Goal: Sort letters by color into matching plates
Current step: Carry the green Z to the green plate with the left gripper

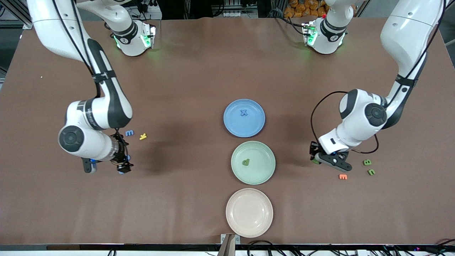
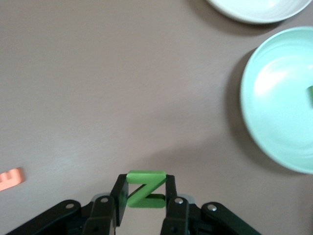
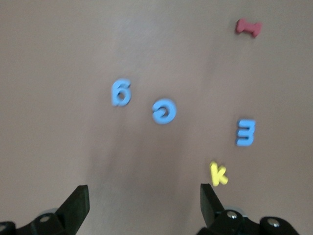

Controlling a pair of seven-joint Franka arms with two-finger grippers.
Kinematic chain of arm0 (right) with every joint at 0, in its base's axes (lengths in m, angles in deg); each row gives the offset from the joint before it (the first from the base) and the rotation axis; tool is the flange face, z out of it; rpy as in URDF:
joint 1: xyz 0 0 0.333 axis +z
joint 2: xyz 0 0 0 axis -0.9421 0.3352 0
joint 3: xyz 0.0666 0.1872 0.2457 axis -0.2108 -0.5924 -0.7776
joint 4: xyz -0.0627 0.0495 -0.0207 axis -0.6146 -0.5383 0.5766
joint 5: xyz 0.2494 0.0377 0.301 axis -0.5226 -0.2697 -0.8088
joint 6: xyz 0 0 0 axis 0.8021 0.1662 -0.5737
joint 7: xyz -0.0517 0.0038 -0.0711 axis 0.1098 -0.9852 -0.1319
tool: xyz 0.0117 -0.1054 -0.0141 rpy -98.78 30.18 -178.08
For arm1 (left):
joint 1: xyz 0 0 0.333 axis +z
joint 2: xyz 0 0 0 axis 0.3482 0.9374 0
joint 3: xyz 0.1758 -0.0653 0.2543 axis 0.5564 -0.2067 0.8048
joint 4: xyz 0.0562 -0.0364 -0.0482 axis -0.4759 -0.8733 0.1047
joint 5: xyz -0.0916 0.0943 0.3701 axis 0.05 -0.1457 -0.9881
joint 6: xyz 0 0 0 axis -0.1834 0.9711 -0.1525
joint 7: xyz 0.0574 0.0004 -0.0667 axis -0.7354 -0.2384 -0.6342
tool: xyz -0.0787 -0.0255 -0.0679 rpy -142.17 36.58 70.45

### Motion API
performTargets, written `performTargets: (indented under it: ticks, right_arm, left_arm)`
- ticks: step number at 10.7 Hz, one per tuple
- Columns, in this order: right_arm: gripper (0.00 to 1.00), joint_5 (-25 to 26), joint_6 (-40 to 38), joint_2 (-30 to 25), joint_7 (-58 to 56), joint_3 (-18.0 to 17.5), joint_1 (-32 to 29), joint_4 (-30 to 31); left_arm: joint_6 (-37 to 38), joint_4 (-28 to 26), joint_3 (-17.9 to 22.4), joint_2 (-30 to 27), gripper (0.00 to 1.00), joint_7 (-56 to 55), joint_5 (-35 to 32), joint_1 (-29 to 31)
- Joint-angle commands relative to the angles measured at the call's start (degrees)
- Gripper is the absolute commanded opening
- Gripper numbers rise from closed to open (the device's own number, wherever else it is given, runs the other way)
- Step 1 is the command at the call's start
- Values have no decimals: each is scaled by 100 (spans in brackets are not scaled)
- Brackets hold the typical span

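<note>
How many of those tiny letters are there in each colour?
Blue letters: 4 (one on the blue plate, three on the table)
Green letters: 4 (one on the green plate, the green Z gripped in the left hand, two on the table)
Yellow letter: 1
Orange letter: 1
Dark red letter: 1
Total: 11

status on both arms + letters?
Left gripper shut on green Z, beside green plate. Right gripper open over blue letters, none held. Blue plate and green plate hold one letter each.
</note>
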Motion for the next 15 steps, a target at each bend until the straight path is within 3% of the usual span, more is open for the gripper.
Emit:
performTargets:
  ticks: [1,5,9,13,14,15]
  right_arm:
    - [100,73,978,-728,131,-83,-122,1527]
    - [100,82,1945,-975,-229,-83,-122,2591]
    - [100,108,2218,-1028,-519,-74,-254,2988]
    - [100,117,2457,-1028,-686,-83,-333,3261]
    - [100,117,2475,-1028,-782,-74,-351,3314]
    - [100,117,2684,-1028,-862,-83,-394,3427]
  left_arm:
    - [95,393,31,192,0,-839,131,-549]
    - [130,894,67,500,0,-2088,105,-1261]
    - [130,1272,110,860,0,-2677,87,-1718]
    - [121,1782,655,1300,0,-2740,104,-2404]
    - [121,1800,664,1309,16,-2758,113,-2405]
    - [121,1783,673,1301,81,-2740,105,-2370]
